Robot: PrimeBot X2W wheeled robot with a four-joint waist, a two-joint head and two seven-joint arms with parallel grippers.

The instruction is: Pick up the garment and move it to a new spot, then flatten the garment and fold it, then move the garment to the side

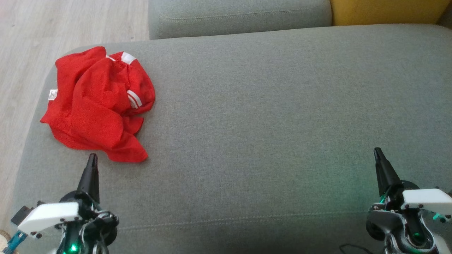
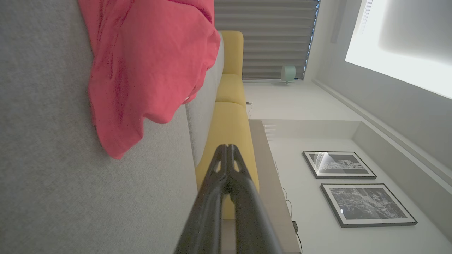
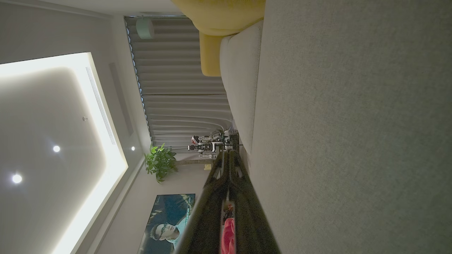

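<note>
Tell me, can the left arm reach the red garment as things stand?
Probably yes. The left gripper sits just short of the garment, with only grey cushion between them. It is shut, so it must open first.

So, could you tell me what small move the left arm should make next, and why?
Probably open the left gripper and ease it forward onto the near edge of the crumpled red shirt. Its fingers are shut and empty, the tip just short of the cloth on the grey cushion, while the right gripper, also shut, sits far to the right.
</note>
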